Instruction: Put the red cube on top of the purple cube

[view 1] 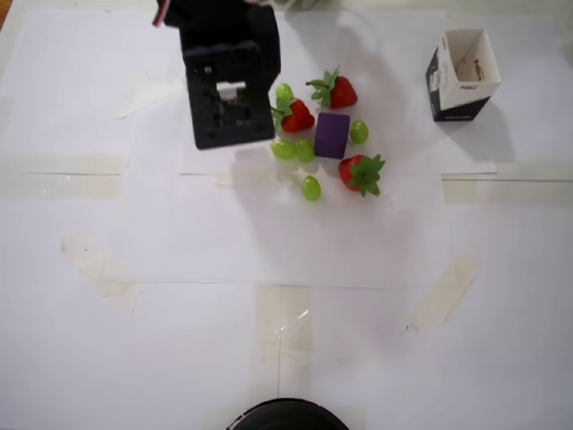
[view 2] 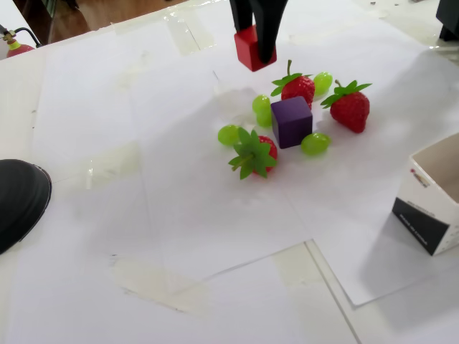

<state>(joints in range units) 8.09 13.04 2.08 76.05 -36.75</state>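
In the fixed view the red cube (view 2: pixel 249 49) hangs above the table, pinched between the black fingers of my gripper (view 2: pixel 252 44), which is shut on it. The purple cube (view 2: pixel 291 121) sits on the white paper below and to the right of it, ringed by strawberries and green grapes. From overhead the purple cube (view 1: pixel 332 134) lies right of the black arm body (view 1: pixel 228 76), which hides the red cube and the fingers.
Three strawberries (view 2: pixel 252 153) (view 2: pixel 297 85) (view 2: pixel 350 106) and several green grapes (view 2: pixel 315 143) crowd the purple cube. A black-and-white open carton (view 2: pixel 435 204) stands at the right. A dark round object (view 2: pixel 18 201) sits at the left edge.
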